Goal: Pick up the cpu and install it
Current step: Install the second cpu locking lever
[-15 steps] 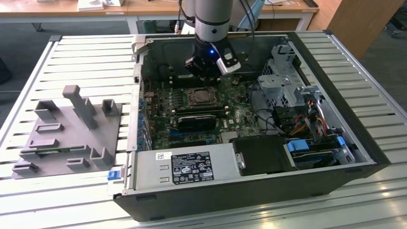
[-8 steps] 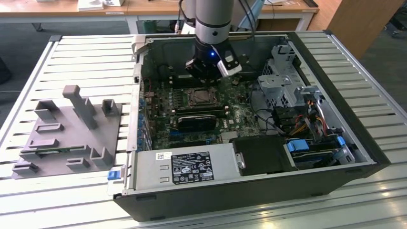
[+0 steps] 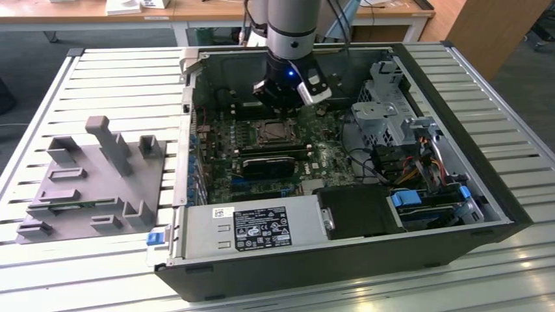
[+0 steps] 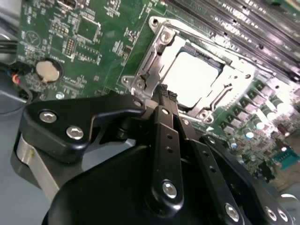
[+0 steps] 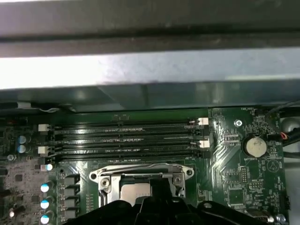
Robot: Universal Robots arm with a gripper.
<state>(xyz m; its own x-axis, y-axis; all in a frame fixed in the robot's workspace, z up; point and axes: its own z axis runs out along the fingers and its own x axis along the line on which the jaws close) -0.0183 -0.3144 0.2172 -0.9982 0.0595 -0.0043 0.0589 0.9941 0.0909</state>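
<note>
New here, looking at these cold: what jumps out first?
The open computer case lying on the slatted table, with the arm reaching down into it. In the second wrist view the black hand sits at the edge of the socket frame, where the silvery cpu lies in the socket. On the exterior view's left, a grey fixture block stands on the table.

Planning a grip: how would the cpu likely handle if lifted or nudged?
The cpu looks like a flat, metal-topped plate, so probably stiff and unlikely to roll. Its smooth, shiny top may be slippery. It sits low inside the socket frame, so nudging it sideways would likely jam.
</note>
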